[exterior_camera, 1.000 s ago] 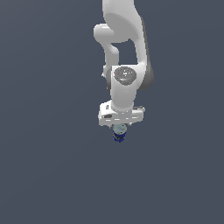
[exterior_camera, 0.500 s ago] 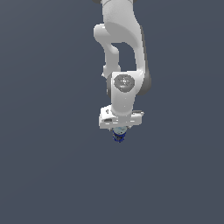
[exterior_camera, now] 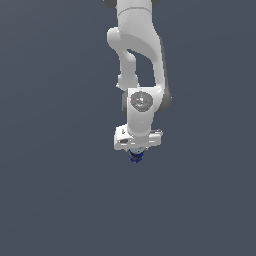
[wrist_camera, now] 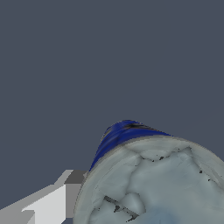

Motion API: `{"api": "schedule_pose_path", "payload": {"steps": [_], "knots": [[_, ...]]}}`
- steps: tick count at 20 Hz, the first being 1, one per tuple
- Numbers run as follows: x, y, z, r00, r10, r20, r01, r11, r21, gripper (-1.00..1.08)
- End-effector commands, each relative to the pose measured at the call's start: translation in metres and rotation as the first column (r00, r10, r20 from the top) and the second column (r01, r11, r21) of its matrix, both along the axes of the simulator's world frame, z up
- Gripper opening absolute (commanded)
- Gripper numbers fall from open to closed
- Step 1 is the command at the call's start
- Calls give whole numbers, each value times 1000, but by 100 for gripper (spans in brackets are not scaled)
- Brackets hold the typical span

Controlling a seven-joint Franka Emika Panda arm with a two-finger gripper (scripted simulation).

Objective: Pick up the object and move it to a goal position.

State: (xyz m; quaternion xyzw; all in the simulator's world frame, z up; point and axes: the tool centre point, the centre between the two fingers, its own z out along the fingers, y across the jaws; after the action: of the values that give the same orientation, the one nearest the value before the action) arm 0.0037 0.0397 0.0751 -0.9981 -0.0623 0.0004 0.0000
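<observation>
Can (wrist_camera: 153, 183) fills the wrist camera's close view, its pale grey-blue round top mottled with cracks and a band of dark blue body showing past the rim. One white and grey gripper finger (wrist_camera: 52, 201) lies against the can's side; the other is out of frame. In the exterior view, the can (exterior_camera: 135, 156) shows only as a small blue spot a little below the frame's centre, tucked under the white gripper (exterior_camera: 136, 153), which appears closed around it, though the fingers are too small to make out there. Above it, the white arm (exterior_camera: 140, 60) rises to the upper edge of the frame. Plain dark grey-blue background (exterior_camera: 50, 200) lies behind everything.
</observation>
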Motion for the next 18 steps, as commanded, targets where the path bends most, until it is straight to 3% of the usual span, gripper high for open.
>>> {"api": "schedule_pose_path", "payload": {"steps": [1, 11, 18], "knots": [[0, 0, -1, 1000, 0, 1, 0, 1000, 0, -100], [0, 4, 3, 1000, 0, 0, 0, 1000, 0, -100], [0, 42, 31, 1000, 0, 0, 0, 1000, -1, -100]]}}
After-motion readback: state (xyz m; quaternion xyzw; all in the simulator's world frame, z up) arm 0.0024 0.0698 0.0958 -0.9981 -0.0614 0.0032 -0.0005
